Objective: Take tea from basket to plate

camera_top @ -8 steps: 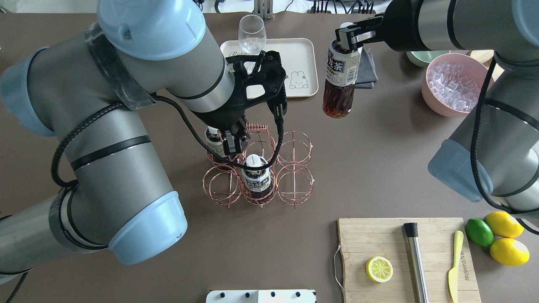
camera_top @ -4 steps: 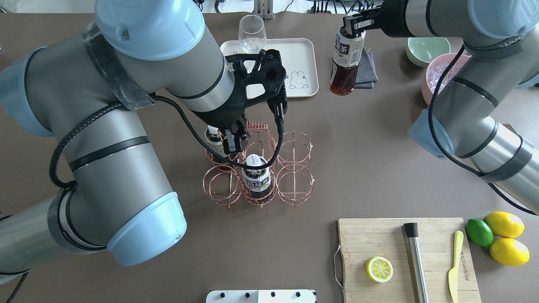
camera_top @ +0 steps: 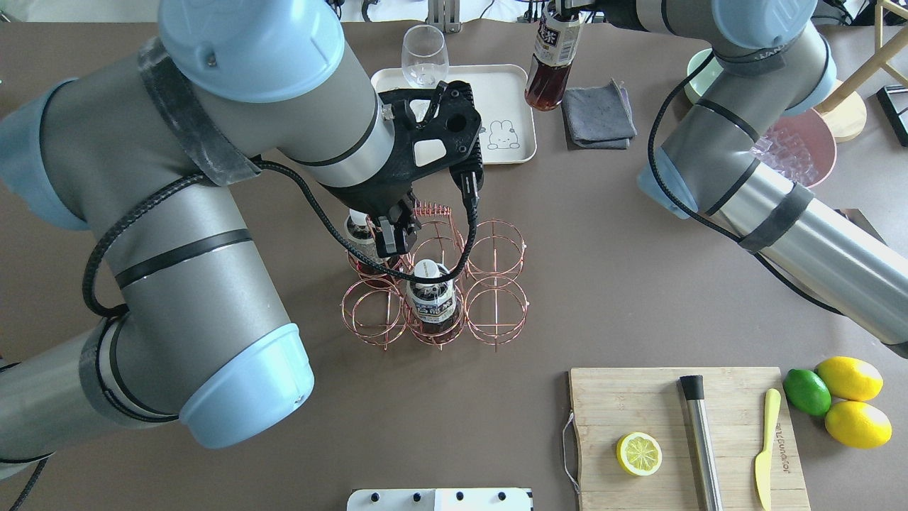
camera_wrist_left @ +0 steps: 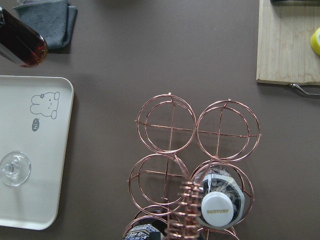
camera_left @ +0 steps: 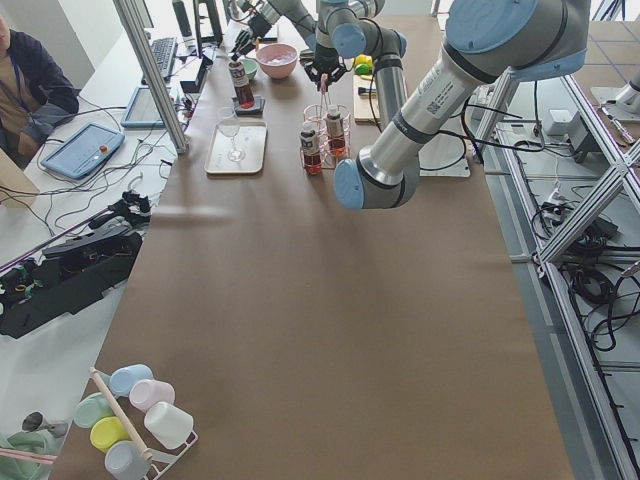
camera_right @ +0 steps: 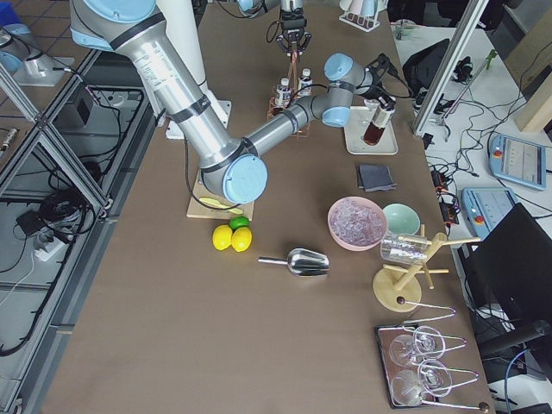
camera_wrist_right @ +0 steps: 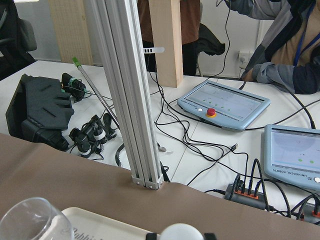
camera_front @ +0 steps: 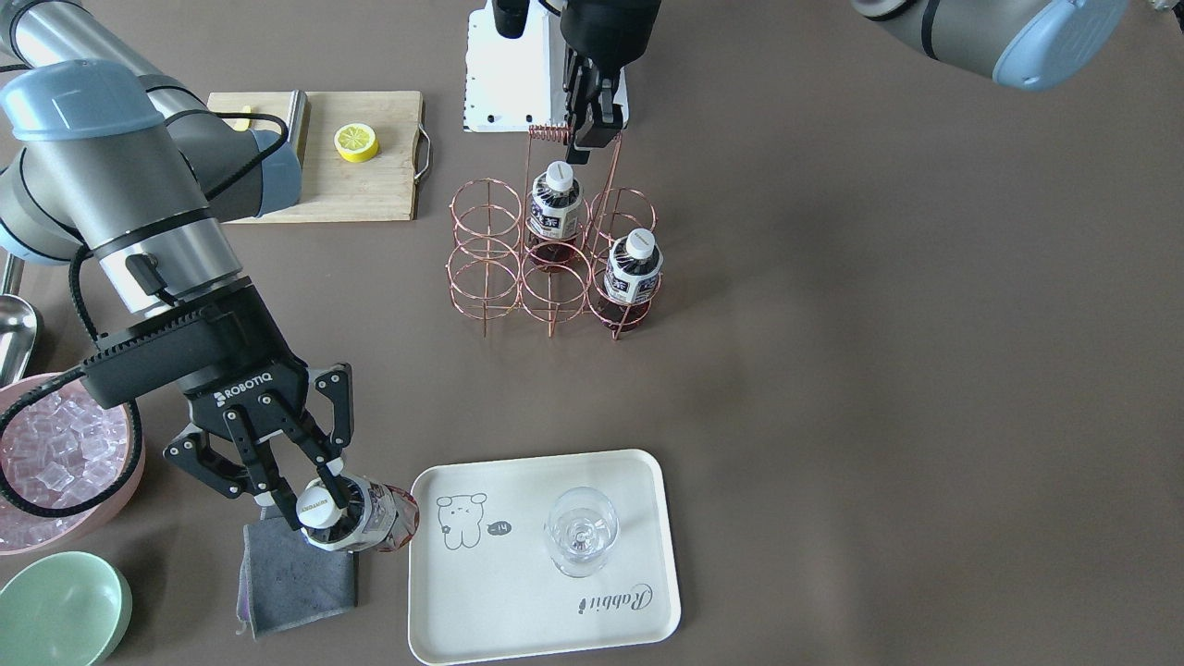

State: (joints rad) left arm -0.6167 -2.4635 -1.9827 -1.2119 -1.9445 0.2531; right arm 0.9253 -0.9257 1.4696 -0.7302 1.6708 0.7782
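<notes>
My right gripper is shut on the white cap of a tea bottle and holds it tilted above the table, between the grey cloth and the near edge of the cream plate. The bottle also shows in the overhead view and the left wrist view. The plate carries a wine glass. My left gripper is shut on the handle of the copper wire basket. Two more tea bottles stand in the basket.
A grey cloth lies right of the plate. A pink bowl of ice and a mint-green bowl sit beyond it. A cutting board holds a lemon half, a muddler and a knife; two lemons and a lime lie beside it.
My right arm has carried the tea bottle away from the robot and leftward, closer to the plate's edge. The left arm and the basket have not moved.
</notes>
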